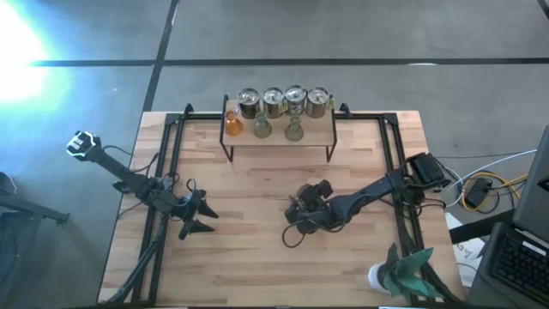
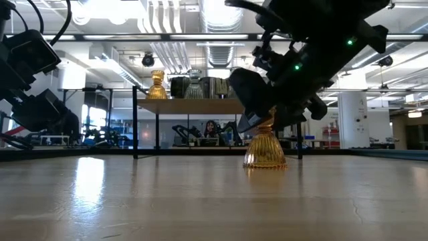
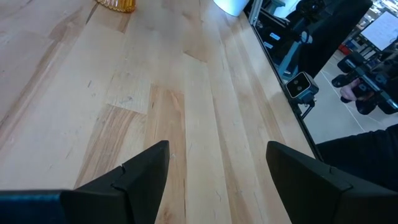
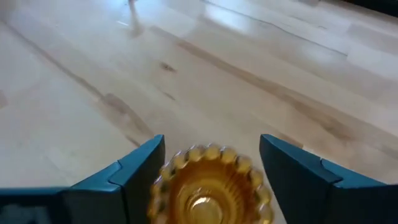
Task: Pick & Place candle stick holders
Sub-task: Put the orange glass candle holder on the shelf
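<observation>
Your table [image 1: 257, 184] carries a small raised shelf [image 1: 279, 137] at its far edge, with four silvery cups [image 1: 283, 101] lined up along the back and one amber holder [image 1: 233, 125] and two pale green holders [image 1: 277, 129] in front. Your right tool [image 4: 211, 165] sits low at mid-table, fingers apart on either side of the second amber holder [image 2: 265, 147], which stands on the wood. Your left tool [image 3: 217, 165] hangs open over bare boards, well apart.

arms: dark, jointed | left arm [image 1: 137, 180]: white end cap | right arm [image 2: 314, 47]: green lights
</observation>
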Robot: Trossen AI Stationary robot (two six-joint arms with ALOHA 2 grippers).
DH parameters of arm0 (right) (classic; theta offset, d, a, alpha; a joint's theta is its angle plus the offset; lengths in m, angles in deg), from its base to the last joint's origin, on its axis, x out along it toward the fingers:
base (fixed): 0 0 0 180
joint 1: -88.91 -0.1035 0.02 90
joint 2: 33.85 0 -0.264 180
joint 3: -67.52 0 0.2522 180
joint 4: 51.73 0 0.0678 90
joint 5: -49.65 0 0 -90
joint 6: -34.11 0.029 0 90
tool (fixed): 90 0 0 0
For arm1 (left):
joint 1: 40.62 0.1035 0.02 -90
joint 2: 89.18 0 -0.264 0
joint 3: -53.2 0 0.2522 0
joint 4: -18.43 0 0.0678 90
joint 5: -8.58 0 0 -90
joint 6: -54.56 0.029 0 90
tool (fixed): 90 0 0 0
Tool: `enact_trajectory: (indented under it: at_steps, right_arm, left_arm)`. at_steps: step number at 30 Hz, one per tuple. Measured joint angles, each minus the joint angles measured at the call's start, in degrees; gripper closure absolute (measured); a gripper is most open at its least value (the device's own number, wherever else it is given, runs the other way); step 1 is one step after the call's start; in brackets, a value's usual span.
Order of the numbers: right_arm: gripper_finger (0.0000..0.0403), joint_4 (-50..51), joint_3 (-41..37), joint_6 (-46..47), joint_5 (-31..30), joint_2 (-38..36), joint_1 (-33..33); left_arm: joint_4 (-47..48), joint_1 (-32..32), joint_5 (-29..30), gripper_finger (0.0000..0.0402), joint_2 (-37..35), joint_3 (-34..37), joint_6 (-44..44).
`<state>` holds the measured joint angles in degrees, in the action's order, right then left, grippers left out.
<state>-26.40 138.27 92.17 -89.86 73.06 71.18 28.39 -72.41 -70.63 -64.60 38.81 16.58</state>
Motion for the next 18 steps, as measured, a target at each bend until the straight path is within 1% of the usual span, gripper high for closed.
enact_trajectory:
  at_steps: [2,5,8,10,11,18]
  right_arm:
    - [0.0160,0.0,0.0,0.0,0.0,0.0,0.6]
    - [0.0191,0.0,0.0,0.0,0.1,0.0,1.3]
    - [0.0237,0.0,0.0,0.0,0.9,0.0,1.4]
    - [0.0275,0.1,0.0,-0.3,2.7,-0.1,1.4]
    - [0.0287,0.1,0.0,-1.0,3.5,-0.2,1.4]
    - [0.0288,0.3,1.5,-7.6,6.9,-0.3,1.4]
  left_arm:
    - [0.0,0.0,0.0,0.0128,0.0,0.0,0.0]
    - [0.0,0.0,0.0,0.0128,0.0,0.0,0.0]
    - [0.0,0.0,0.0,0.0128,0.0,0.0,0.0]
    - [0.0,0.0,0.0,0.0128,0.0,0.0,0.0]
    - [0.0,0.0,0.0,0.0128,0.0,0.0,0.0]
    - [0.0,0.0,0.0,0.0128,0.0,0.0,0.0]
